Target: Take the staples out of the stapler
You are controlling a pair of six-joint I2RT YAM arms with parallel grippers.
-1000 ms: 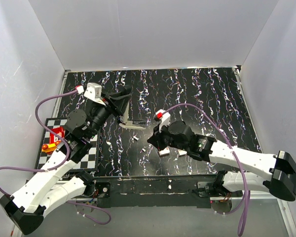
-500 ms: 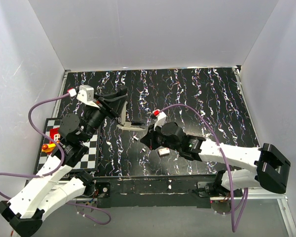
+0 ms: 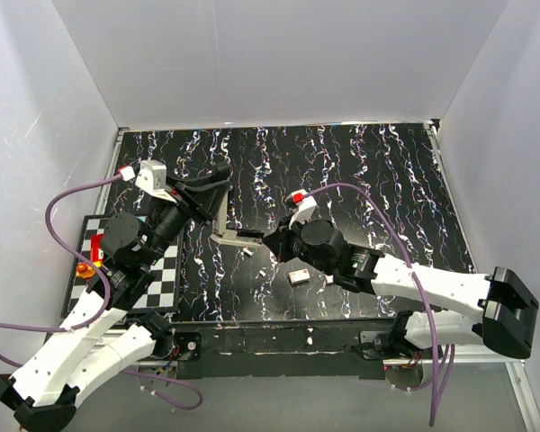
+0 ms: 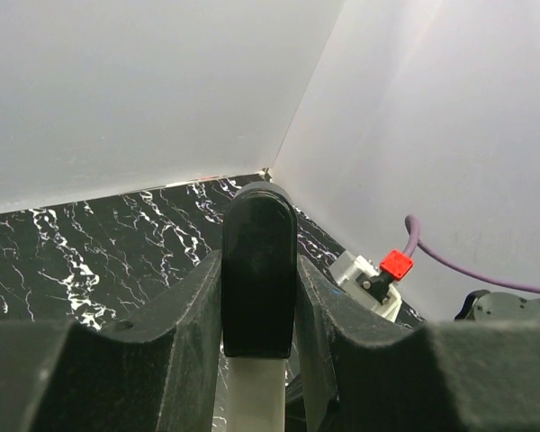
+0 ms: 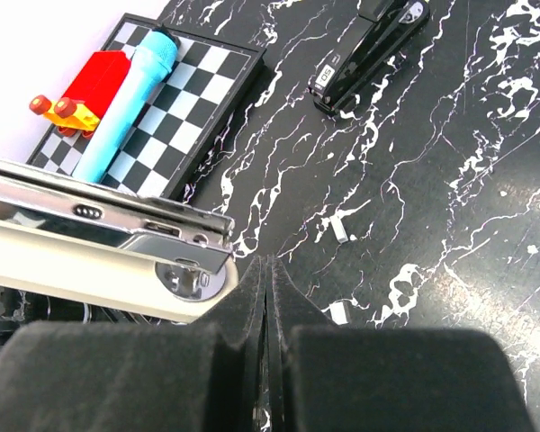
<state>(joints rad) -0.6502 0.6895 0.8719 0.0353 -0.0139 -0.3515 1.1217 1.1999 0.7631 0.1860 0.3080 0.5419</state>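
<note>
The stapler point(image 3: 237, 236) is swung open at mid-left of the mat. Its black top arm point(image 4: 258, 270) stands up between my left gripper's point(image 3: 213, 193) fingers, which are shut on it. Its beige base with the silvery staple rail point(image 5: 108, 236) points towards my right gripper point(image 3: 273, 241). In the right wrist view my right gripper point(image 5: 268, 266) is shut and empty, its tips just beside the rail's open end. A white staple block point(image 3: 298, 276) lies on the mat near the right arm. Small staple bits point(image 5: 342, 229) lie beyond the fingertips.
A second small black stapler point(image 5: 367, 47) with a white label lies on the mat further off. A checkerboard point(image 3: 166, 281) at the left edge carries a red block point(image 5: 92, 83) and a blue cylinder point(image 5: 126, 103). White walls enclose the mat.
My right gripper has moved away from the staple block, up to the open end of the stapler's rail. My left gripper has shifted slightly, still holding the top arm.
</note>
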